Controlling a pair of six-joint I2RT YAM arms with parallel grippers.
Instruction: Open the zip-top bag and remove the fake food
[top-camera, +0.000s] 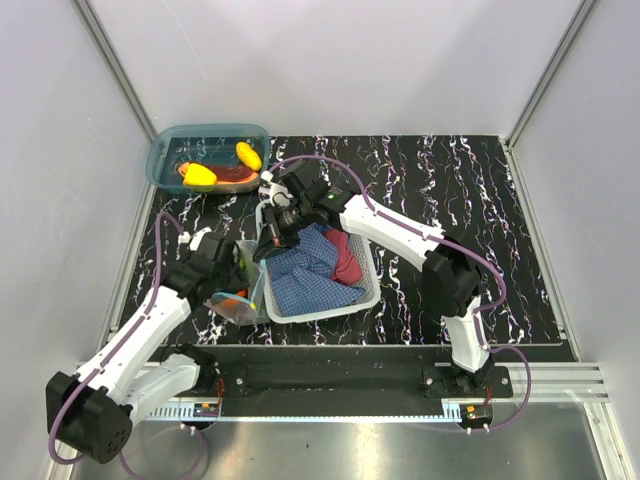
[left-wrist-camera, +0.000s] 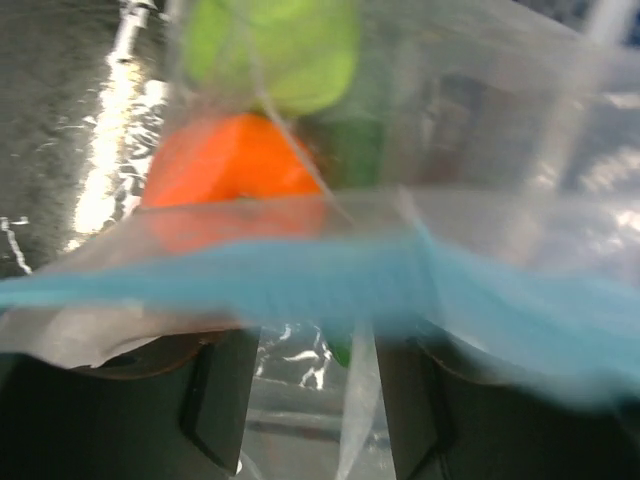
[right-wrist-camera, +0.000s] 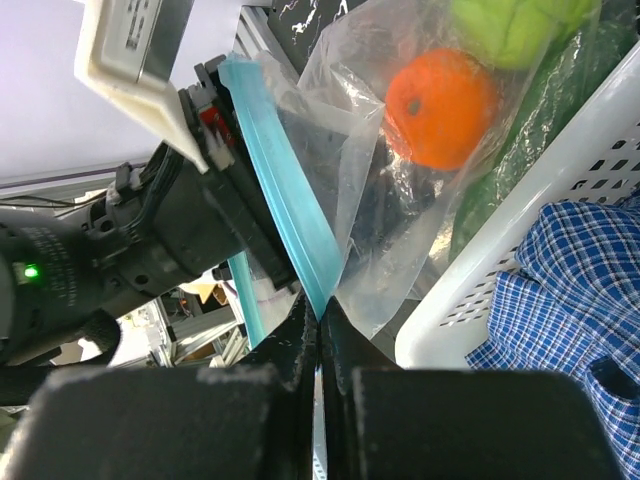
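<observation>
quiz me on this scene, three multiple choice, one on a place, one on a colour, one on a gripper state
1. The yellow pieces lie: A in the teal bin, B in the white basket, C on the table
2. On the zip-top bag, the zip strip is: A red, B teal-blue, C yellow
3. The right gripper has its jaws: A wide open, B shut on the zip strip, C out of view
Key: A, both sit inside the bin; B, the strip shows teal-blue; B, the jaws pinch the strip.

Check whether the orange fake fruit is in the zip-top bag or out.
In: the orange fruit sits behind the clear plastic of the zip-top bag, beside a lime-green piece.
</observation>
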